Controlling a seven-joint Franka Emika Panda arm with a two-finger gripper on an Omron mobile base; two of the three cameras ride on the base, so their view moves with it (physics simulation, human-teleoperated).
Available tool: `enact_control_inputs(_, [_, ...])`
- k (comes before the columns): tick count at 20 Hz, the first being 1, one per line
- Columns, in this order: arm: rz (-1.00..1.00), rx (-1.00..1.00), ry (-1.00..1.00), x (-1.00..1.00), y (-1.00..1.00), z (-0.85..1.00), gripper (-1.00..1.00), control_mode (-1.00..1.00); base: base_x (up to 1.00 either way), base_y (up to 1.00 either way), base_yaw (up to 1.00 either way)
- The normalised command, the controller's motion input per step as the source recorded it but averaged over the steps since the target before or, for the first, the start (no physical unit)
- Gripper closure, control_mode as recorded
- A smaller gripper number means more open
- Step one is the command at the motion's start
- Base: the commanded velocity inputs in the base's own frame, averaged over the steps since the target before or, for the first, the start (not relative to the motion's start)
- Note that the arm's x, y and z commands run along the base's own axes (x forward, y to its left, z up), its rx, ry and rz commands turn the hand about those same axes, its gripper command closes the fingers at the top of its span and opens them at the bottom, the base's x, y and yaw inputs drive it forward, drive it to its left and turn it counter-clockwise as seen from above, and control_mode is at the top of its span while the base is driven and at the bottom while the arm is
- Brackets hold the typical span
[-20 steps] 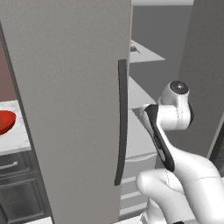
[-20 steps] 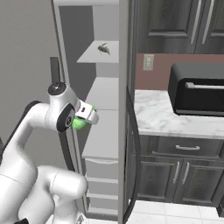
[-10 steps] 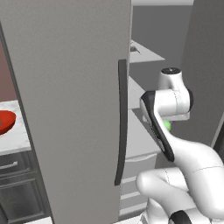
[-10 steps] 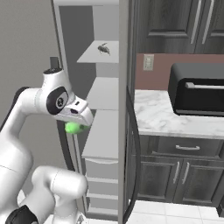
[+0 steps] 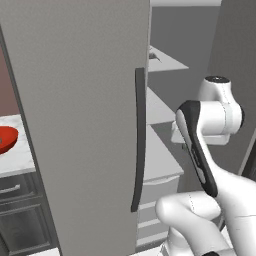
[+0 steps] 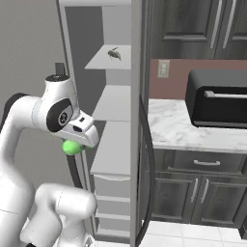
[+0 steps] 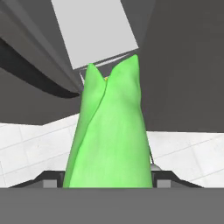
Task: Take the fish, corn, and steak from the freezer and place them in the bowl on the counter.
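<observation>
Your left base view gives the freezer (image 5: 75, 125) door, flat matte grey with a long dark handle, and the glossy red bowl (image 5: 6, 139) on the marble counter (image 5: 17, 160). Hand view: the end effector (image 7: 107, 183) grasps the corn (image 7: 109, 135), a smooth green tapered husk.

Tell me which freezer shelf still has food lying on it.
The top shelf of the freezer: a small dark item lies on it, while the two pale shelves below look bare.
</observation>
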Motion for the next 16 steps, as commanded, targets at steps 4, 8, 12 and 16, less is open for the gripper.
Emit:
enact_control_inputs(4, [0.01,0.01,-0.14,-0.42,0.05,0.00,1.00,-1.00,0.00,0.00,0.00])
enact_control_inputs(8, [0.00,-0.07,0.03,-0.04,0.02,0.00,1.00,-1.00,0.00,0.00,0.00])
enact_control_inputs(12, [0.00,0.00,0.00,0.00,0.00,0.00,1.00,-1.00,0.00,0.00,0.00])
enact_control_inputs(16, [0.00,0.00,0.00,0.00,0.00,0.00,1.00,-1.00,0.00,0.00,0.00])
